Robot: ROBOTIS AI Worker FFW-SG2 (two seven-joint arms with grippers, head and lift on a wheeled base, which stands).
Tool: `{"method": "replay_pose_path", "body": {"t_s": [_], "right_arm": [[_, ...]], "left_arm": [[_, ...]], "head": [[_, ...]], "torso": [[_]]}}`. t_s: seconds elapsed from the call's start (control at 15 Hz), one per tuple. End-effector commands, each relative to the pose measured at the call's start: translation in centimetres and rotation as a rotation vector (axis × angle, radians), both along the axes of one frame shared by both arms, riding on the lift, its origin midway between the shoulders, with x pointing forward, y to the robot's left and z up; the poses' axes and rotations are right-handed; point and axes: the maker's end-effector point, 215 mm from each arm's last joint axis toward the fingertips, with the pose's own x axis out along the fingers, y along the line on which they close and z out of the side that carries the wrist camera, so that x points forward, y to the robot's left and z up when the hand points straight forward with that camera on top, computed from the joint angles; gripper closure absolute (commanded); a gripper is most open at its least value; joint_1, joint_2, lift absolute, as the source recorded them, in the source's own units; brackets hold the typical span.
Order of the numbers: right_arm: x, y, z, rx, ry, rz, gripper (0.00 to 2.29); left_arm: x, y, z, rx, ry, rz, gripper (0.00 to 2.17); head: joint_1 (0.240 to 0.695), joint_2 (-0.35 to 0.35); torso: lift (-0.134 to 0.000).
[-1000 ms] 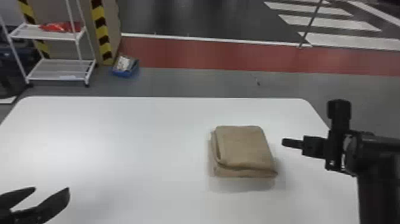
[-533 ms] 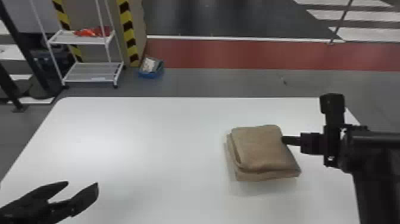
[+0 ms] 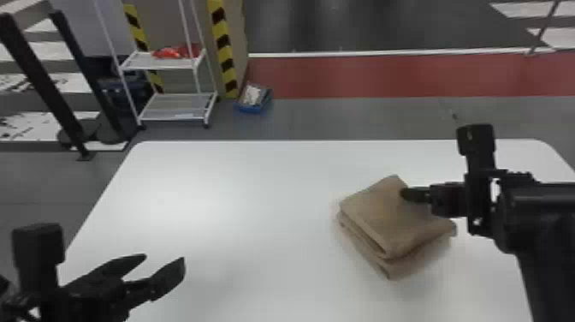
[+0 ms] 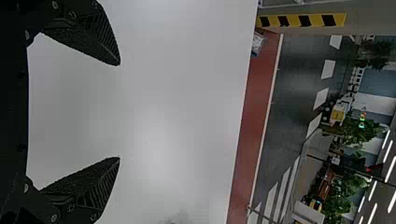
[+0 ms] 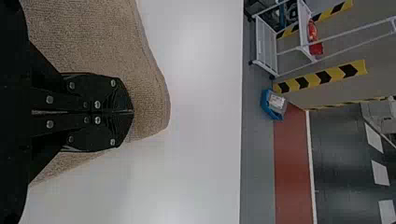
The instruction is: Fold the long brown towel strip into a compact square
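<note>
1. Towel cloth (image 3: pixel 376 218) looked light, soft and limp, unlikely to slip; its layered edge toward the near side of the white table (image 3: pixel 256 214) seemed the best hold, every layer pinched.
2. It lay folded on the table's right part, under the right gripper (image 5: pixel 133 112), whose closed tips seemed to touch its top.
3. The left gripper (image 3: pixel 164 258) gaped empty over the table's near left.

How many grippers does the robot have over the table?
2. The left gripper is open over the near left part of the white table. The right gripper is shut, at the folded brown towel.
</note>
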Motion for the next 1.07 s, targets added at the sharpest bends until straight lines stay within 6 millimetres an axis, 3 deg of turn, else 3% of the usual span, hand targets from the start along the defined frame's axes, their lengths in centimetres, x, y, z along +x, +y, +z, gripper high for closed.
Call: {"method": "replay_pose_path", "body": {"t_s": [0.0, 0.33, 0.67, 0.87, 0.93, 1.0], "right_arm": [[-0.5, 3.2, -0.8, -0.008, 0.0, 0.071, 2.22], [-0.9, 8.4, 0.0, 0.013, -0.041, 0.188, 2.22], [-4.0, 14.0, -1.6, 0.047, -0.009, 0.315, 2.21], [-2.5, 13.1, 0.5, 0.023, -0.092, 0.296, 2.17], [-1.9, 11.9, 1.6, 0.027, -0.115, 0.267, 2.03], [-1.3, 10.2, 3.2, 0.047, -0.157, 0.227, 1.31]], "left_arm": [[-0.1, 0.3, 0.0, 0.0, 0.001, 0.008, 0.18], [-0.1, 0.5, -0.3, -0.003, 0.006, 0.011, 0.18], [-0.1, 0.5, -0.3, -0.002, 0.004, 0.011, 0.18], [0.1, 0.5, -0.2, 0.0, -0.006, 0.01, 0.18], [0.1, 0.6, -0.1, 0.001, -0.006, 0.011, 0.18], [0.1, 0.4, 0.0, -0.003, -0.01, 0.007, 0.18]], "head": [[0.695, 0.107], [0.695, 0.184], [0.695, 0.252], [0.695, 0.287], [0.695, 0.289], [0.695, 0.284]], "torso": [[-0.125], [-0.125], [-0.125], [-0.125], [-0.125], [-0.125]]}}
